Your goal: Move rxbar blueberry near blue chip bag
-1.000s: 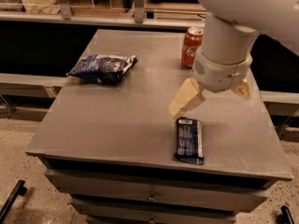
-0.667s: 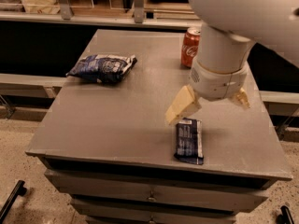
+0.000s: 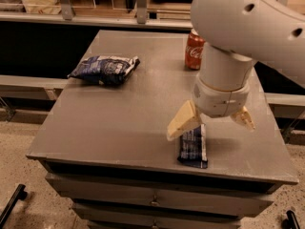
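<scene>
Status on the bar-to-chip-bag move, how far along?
Done: open claw positioned over the flat navy-wrapped snack bar near the table's front edge. In hand: nothing gripped; bar lies flat. Left: grasp, lift, carry to the crumpled blue foil chip bag, far left.

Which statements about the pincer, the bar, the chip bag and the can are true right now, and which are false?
1. The pincer hangs over the rxbar blueberry near the table's front right. True.
2. The pincer is shut on the bar. False: its fingers are spread and the bar lies flat on the table.
3. The blue chip bag lies at the back left, well apart from the bar. True.
4. The red soda can stands beside the chip bag. False: it stands at the back right, behind the arm.
</scene>
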Robot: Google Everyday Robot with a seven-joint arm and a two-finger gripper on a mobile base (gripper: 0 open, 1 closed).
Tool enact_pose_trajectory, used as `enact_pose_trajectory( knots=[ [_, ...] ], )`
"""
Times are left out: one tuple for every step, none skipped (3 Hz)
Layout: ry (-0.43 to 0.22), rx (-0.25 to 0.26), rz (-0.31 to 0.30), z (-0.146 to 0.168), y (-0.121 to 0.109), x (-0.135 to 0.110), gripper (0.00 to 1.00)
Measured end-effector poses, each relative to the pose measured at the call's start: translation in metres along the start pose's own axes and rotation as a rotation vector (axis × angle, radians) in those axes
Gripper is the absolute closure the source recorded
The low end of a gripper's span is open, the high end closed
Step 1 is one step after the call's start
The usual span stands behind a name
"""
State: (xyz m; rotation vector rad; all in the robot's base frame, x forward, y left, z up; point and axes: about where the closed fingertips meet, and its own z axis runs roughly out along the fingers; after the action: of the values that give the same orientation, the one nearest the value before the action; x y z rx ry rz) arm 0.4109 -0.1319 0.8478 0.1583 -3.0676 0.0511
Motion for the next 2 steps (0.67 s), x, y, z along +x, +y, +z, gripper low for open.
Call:
enact_pose_trajectory(
  knots=[
    [-0.008, 0.009, -0.001, 0.0079, 0.0048, 0.0023, 0.0],
    [-0.022, 0.064, 0.004, 0.0168, 0.0111, 0.0052, 0.0]
  ],
)
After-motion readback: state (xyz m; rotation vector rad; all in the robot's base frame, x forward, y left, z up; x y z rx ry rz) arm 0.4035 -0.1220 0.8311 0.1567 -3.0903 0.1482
